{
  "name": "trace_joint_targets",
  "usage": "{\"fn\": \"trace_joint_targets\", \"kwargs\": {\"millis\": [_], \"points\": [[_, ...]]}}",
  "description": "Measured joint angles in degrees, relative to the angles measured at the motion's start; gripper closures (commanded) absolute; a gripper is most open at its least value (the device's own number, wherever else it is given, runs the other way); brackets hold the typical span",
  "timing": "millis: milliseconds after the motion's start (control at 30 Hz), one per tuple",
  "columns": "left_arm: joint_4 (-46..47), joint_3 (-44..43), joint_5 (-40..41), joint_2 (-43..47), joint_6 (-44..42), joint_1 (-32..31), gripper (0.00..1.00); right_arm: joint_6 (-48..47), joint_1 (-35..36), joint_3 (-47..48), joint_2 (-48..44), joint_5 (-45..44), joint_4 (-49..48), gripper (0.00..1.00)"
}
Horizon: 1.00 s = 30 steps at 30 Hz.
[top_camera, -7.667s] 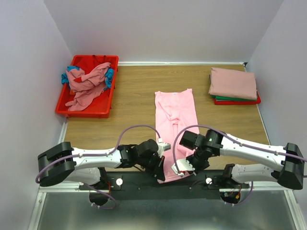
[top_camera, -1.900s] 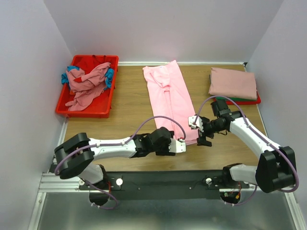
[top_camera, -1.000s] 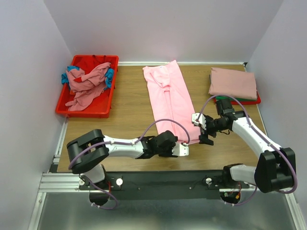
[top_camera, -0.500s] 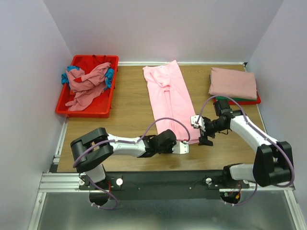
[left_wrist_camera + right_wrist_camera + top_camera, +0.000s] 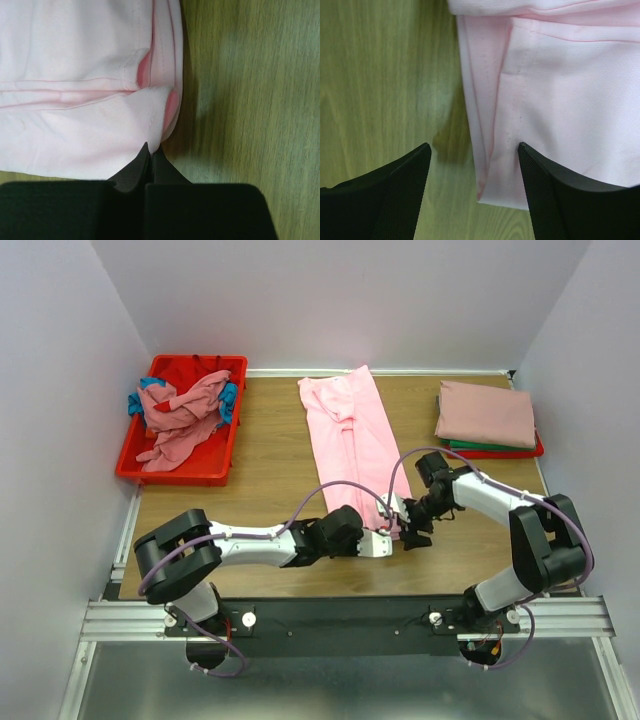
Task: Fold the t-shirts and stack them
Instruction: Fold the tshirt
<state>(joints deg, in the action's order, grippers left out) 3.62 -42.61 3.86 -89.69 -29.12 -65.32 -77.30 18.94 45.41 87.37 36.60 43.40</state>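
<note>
The bright pink t-shirt (image 5: 350, 435) lies as a long narrow strip running from the back wall toward me. My left gripper (image 5: 387, 539) is at its near end. In the left wrist view the gripper (image 5: 150, 149) is shut on a raised fold of the pink cloth (image 5: 75, 60) at the hem's corner. My right gripper (image 5: 407, 528) sits just right of it. Its open fingers (image 5: 407, 175) straddle the shirt's near corner (image 5: 500, 192), one over bare wood and one over the cloth. They are not closed on the cloth.
A red bin (image 5: 180, 476) at the left holds rumpled dusty rose and teal shirts (image 5: 185, 410). At the back right sits a folded stack (image 5: 487, 412), dusty rose on green on red. Both forearms and their cables cross the near table.
My left gripper closed on the pink hem. My right arm swung left to the shirt's near corner, and its jaws opened wide.
</note>
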Motion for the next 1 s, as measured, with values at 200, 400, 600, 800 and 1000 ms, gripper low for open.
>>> {"fn": "trace_joint_targets", "kwargs": {"millis": [200,400,600,800,1000], "points": [[0.0,0.3,-0.9,0.0,0.0,0.0,1.00,2.3,0.2,0.7,0.7,-0.5,-2.4,0.24],[0.0,0.3,-1.2,0.0,0.0,0.0,1.00,3.8,1.6,0.7,1.1,-2.3,-5.7,0.41],[0.0,0.3,-1.5,0.0,0.0,0.0,1.00,5.7,2.1,0.5,1.2,-3.7,-7.8,0.63],[0.0,0.3,-1.6,0.0,0.0,0.0,1.00,7.3,2.1,-0.8,0.0,-4.1,-9.1,0.83],[0.0,0.4,-2.0,0.0,0.0,0.5,1.00,8.4,2.3,-2.2,-1.7,-4.8,-10.1,1.00]]}}
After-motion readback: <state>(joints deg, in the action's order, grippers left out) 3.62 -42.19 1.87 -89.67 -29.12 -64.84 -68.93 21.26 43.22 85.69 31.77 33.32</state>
